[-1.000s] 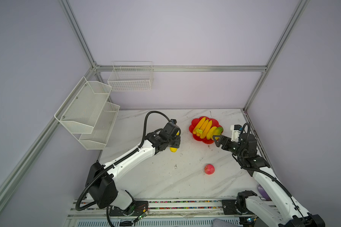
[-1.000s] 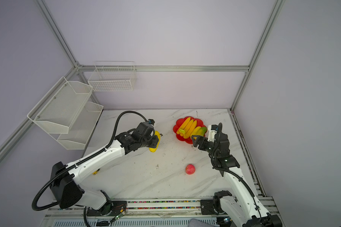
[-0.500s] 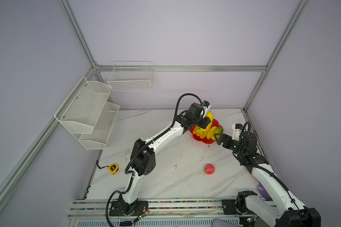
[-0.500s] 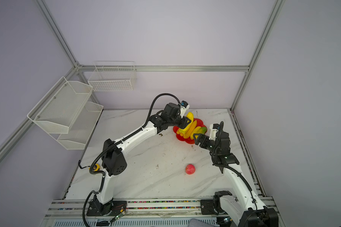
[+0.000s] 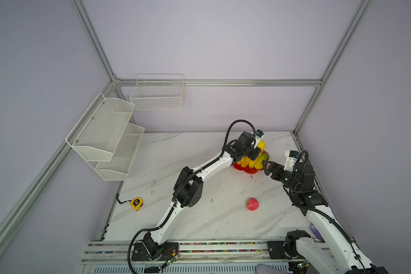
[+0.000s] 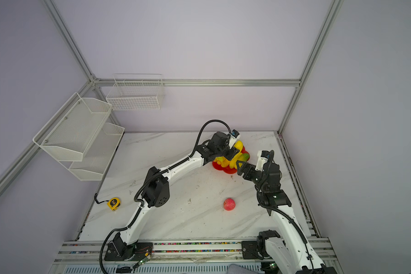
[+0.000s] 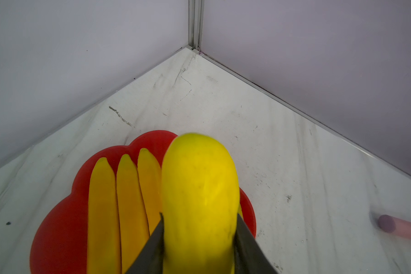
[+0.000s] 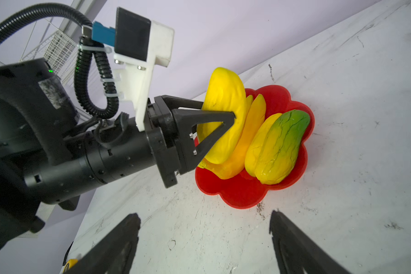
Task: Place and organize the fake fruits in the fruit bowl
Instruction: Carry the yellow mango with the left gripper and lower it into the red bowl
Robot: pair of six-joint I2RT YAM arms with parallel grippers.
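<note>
Over the fruit bowl (image 8: pixel 242 199), beside bananas (image 7: pixel 128 201) and mango-like fruit (image 8: pixel 285 137) lying inside: clamping a yellow ridged fruit (image 8: pixel 226 95) in the left gripper (image 8: pixel 217 110). Seemingly the placing step. Next: lower, release. Then fetch the apple (image 5: pixel 252 204), well apart on the table (image 5: pixel 176 147), with the spread right gripper (image 8: pixel 204 214).

I can read no word or number anywhere. The yellow tape measure (image 5: pixel 136 203) on the tabletop (image 5: pixel 188 147) carries a dark round label on its face, too small to make out. A worn grey sticker (image 8: pixel 54 92) on the wrist housing of my left arm (image 8: pixel 64 166) shows in the right wrist view, but its print is rubbed and blurred beyond reading.
</note>
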